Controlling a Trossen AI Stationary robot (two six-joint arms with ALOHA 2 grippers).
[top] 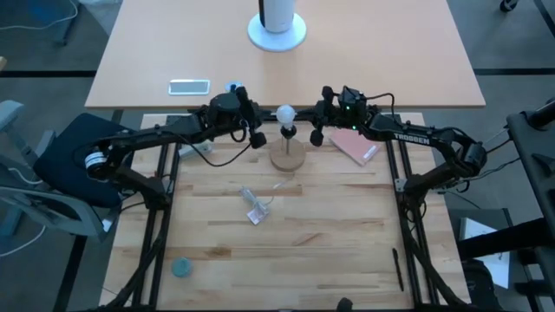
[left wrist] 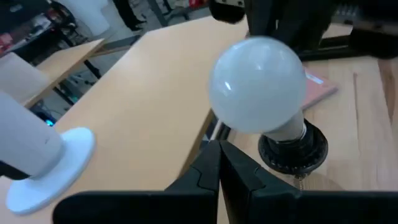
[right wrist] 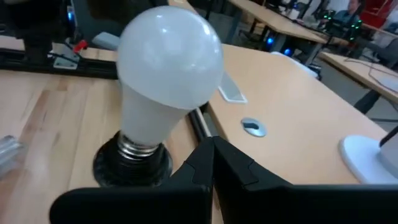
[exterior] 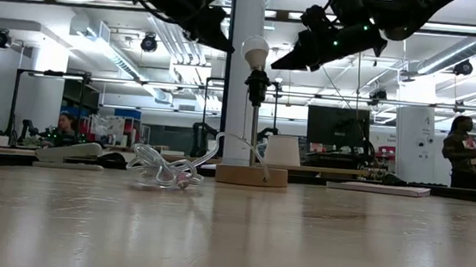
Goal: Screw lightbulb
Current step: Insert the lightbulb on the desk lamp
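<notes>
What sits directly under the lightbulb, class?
The lightbulb stands in a black socket atop a thin post on the round wooden stand. Only a few threads of its screw base show; the rest is hidden inside the socket.

The tabletop (top: 347, 225) is made of pale wooden planks. A round wooden stand (top: 287, 157) sits on it near the far edge, about in the middle. A bundled clear cord (top: 254, 208) lies on the wood just in front of the stand. A flat pink pad (top: 355, 146) lies to the right of the stand, near the far edge. A small round blue-green thing (top: 181, 268) sits near the front left corner. A thin black stick (top: 398, 269), maybe a pen, lies near the front right side.
</notes>
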